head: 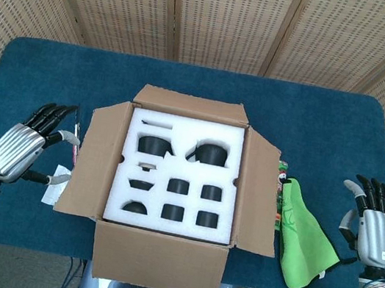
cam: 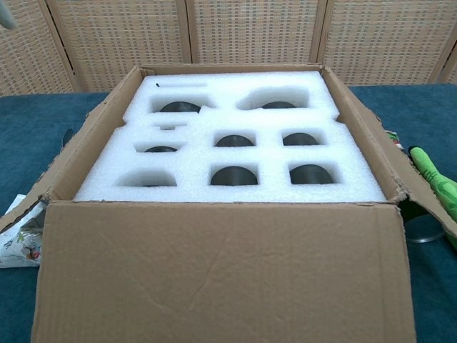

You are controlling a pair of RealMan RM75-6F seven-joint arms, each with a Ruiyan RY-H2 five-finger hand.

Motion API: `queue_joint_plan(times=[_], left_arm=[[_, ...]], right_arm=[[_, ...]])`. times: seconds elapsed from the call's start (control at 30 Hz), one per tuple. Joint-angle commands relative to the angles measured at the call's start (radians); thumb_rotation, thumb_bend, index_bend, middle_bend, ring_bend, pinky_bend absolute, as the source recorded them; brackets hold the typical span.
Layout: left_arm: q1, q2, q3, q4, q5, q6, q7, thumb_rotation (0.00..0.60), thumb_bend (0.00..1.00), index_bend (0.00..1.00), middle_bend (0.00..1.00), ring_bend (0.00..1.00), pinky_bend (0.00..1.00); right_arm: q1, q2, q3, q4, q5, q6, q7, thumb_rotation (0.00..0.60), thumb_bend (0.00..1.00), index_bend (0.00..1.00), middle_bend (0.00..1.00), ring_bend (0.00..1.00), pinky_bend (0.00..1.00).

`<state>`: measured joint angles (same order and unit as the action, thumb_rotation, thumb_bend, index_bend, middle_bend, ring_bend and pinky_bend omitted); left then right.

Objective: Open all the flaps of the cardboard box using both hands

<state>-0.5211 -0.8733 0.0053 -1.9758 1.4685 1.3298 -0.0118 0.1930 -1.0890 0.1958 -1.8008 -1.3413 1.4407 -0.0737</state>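
The cardboard box [head: 160, 273] [cam: 221, 271] sits mid-table with its flaps folded outward. White foam [head: 176, 172] [cam: 228, 153] with several round black-filled pockets fills it. My left hand [head: 18, 149] hovers over the table left of the box, fingers spread, holding nothing and clear of the left flap [head: 92, 160]. My right hand [head: 373, 228] stands far right, fingers apart and empty, well away from the right flap [head: 257, 193]. In the chest view only a grey fingertip [cam: 6, 13] shows at the top left corner.
A green cloth [head: 302, 242] [cam: 437, 179] lies right of the box beside a printed packet [head: 282, 171]. A pen [head: 77, 135] and paper scrap [head: 56, 181] [cam: 18, 232] lie left of it. Wicker screens [head: 222, 15] stand behind the blue table [head: 316, 121].
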Motion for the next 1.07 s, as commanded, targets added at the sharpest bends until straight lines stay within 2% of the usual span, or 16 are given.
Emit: queue_joint_plan(times=[0.03,0.23,0.47,0.8,1.07], left_arm=[[0.051,-0.03,-0.004,0.011,-0.036,0.05,0.059,0.496,0.16,0.34,0.0,0.0,0.0],[0.141,-0.068,0.002,0.032,-0.084,0.139,0.167,0.498,0.16,0.33,0.0,0.0,0.0],[0.229,-0.102,0.005,0.053,-0.125,0.21,0.203,0.498,0.16,0.32,0.0,0.0,0.0],[0.311,-0.131,0.01,0.07,-0.112,0.257,0.202,0.5,0.16,0.32,0.0,0.0,0.0],[0.332,-0.15,0.01,0.081,-0.114,0.243,0.201,0.499,0.16,0.32,0.0,0.0,0.0]], right_arm=[[-0.003,0.003,-0.002,0.003,0.002,-0.001,0.0,0.6,0.85,0.19,0.12,0.0,0.0],[-0.011,0.016,-0.015,0.016,-0.002,-0.006,0.002,0.6,0.85,0.18,0.11,0.0,0.0],[-0.024,0.018,-0.031,0.033,-0.011,-0.003,0.007,0.6,0.83,0.18,0.11,0.0,0.0],[-0.033,0.011,-0.041,0.034,-0.017,0.005,-0.011,0.6,0.83,0.18,0.11,0.0,0.0],[-0.032,0.003,-0.042,0.037,-0.014,0.002,-0.016,0.6,0.83,0.18,0.11,0.0,0.0]])
